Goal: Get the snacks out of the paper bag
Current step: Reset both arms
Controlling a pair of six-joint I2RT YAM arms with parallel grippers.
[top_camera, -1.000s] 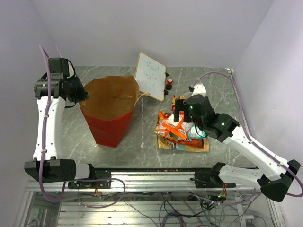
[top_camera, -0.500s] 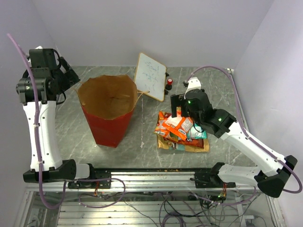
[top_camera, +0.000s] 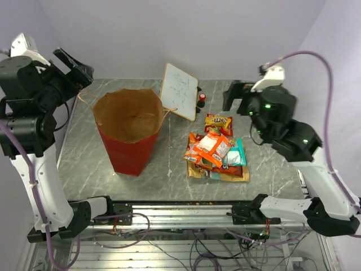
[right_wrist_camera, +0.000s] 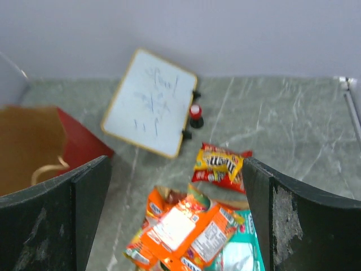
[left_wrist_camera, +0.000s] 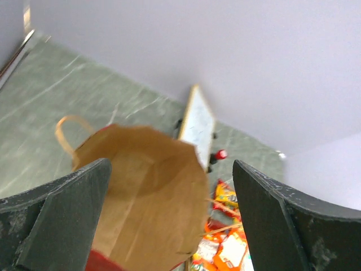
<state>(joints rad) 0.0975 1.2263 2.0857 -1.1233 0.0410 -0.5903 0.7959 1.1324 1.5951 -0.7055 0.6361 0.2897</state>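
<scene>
Snacks [top_camera: 216, 151] lie heaped on the table [top_camera: 265, 169], right of the bag [top_camera: 131, 141] and apart from it. Orange packets sit on top, a teal-white packet [top_camera: 236, 153] at the right edge and a brown packet [top_camera: 225, 173] beneath. A red-yellow packet [top_camera: 219, 121] lies just behind the heap. Bag stands upright, mouth open, brown lining showing. Whiteboard [top_camera: 180, 90] leans behind, with a small red-topped object beside it. Left gripper [left_wrist_camera: 170, 164] hangs high, left of and behind the bag, jaws wide, holding nothing. Right gripper [right_wrist_camera: 175, 162] hangs high behind the heap, jaws wide, holding nothing.
</scene>
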